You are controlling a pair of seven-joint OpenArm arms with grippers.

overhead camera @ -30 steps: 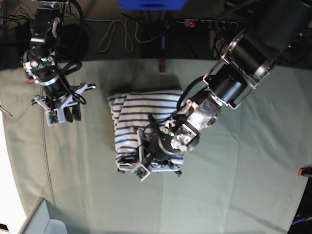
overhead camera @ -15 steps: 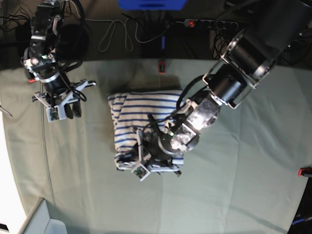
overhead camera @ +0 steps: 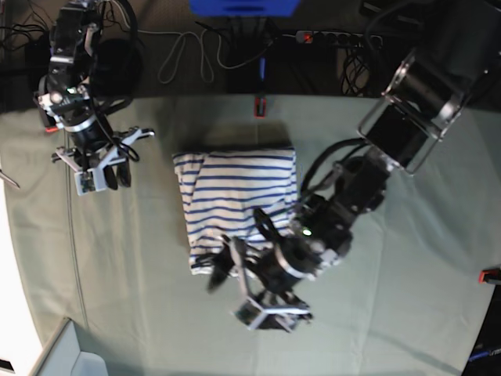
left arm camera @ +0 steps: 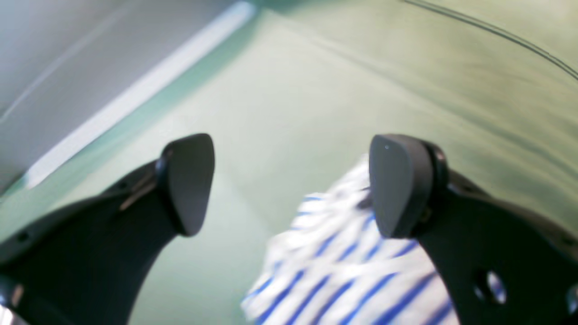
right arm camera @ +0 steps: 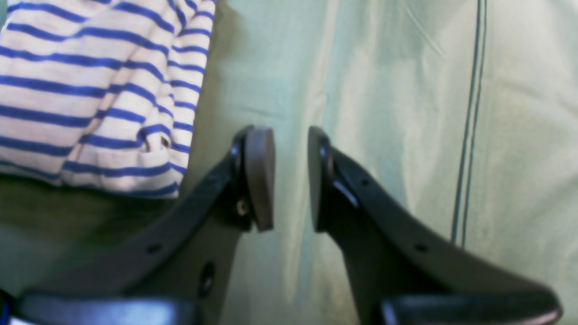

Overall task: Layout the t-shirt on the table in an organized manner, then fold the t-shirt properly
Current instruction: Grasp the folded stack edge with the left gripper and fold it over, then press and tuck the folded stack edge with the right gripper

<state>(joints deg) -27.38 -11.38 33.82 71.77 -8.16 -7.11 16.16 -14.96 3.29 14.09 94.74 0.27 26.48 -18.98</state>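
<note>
Black, rubbery-looking pads tip the left gripper [left arm camera: 291, 185], whose jaws stand wide apart with nothing between them. Just below and behind its right-hand finger, in the left wrist view, a corner of the t-shirt [left arm camera: 343, 266] pokes in; the cloth shows beside that finger, but the blur hides whether they touch. In the base view the left gripper [overhead camera: 254, 294] sits just past the near edge of the t-shirt [overhead camera: 235, 196], with the shirt stretching away from it toward the far side of the table [overhead camera: 407, 313].

The right gripper [right arm camera: 291, 178] has its pads drawn close, a narrow slit of table [right arm camera: 397, 90] showing between them, gripping nothing. The t-shirt [right arm camera: 90, 90] lies off its left-hand finger, apart from it, with its edge ending short of the pads. In the base view the right gripper [overhead camera: 98, 176] rests well apart from the shirt, off to that view's left.

White cloth with thin blue stripes, the shirt is folded into a compact, roughly rectangular block, fairly smooth on top. Its far edge runs straight, while the near corner by the left gripper is bunched and rumpled. Creases cross the pale grey-green covering around it.
</note>
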